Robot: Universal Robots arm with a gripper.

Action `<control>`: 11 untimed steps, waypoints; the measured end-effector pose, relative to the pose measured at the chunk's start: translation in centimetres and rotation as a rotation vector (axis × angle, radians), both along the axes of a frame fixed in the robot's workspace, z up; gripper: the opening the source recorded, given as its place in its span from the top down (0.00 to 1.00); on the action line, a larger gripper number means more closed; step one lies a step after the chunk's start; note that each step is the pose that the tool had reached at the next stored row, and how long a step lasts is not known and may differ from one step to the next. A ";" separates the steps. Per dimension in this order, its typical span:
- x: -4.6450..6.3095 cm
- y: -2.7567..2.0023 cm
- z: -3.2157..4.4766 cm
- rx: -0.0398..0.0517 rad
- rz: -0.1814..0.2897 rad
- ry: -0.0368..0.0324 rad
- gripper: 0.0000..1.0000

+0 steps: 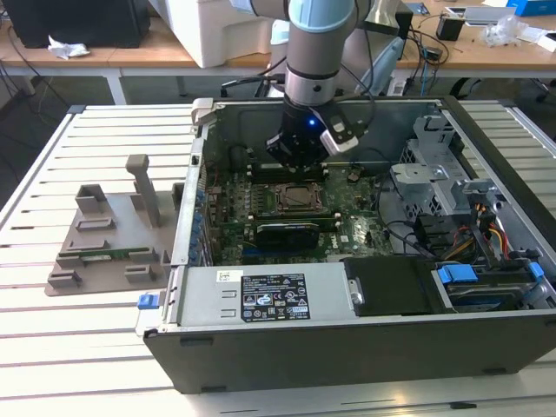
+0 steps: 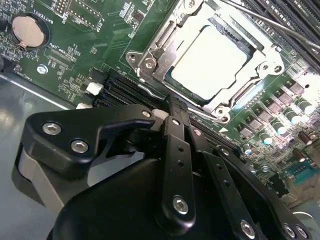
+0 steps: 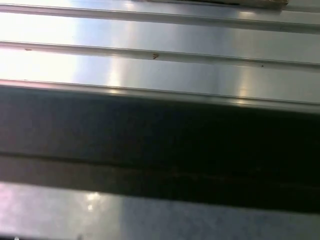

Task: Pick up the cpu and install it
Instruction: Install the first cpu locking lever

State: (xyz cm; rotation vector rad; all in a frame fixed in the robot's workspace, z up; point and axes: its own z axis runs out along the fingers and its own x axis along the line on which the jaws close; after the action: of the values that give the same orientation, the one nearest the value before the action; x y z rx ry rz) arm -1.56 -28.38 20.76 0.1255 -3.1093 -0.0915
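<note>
Seen from the second wrist view, the black gripper (image 2: 172,112) fills the foreground, its fingers (image 2: 176,150) drawn together with nothing visible between them, tips poised just short of the socket frame (image 2: 150,60). Beyond them the cpu (image 2: 207,62) lies flat inside that metal frame on the green motherboard (image 2: 95,40), its pale silver top facing up, apart from the gripper. A round coin battery (image 2: 27,32) sits on the board farther off, and a row of small capacitors (image 2: 292,112) lines the socket's other side.

In the exterior view, the open computer case (image 1: 365,330) rests on a slatted metal table (image 1: 78,347), with a grey plastic fixture (image 1: 109,239) lying on the slats at the exterior view's left. The arm (image 1: 317,52) drops near vertically from above into the case, wrist bent low over the motherboard, the gripper (image 1: 295,161) hanging just behind the socket. Wooden desks (image 1: 104,54) with cables stand in the background.
</note>
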 end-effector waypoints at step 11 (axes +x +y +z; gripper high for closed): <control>0.6 -0.31 -0.52 -0.0011 -0.006 -0.0002 0.89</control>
State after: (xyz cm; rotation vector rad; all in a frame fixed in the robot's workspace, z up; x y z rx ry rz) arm -1.01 -28.69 20.24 0.1155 -3.1100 -0.0900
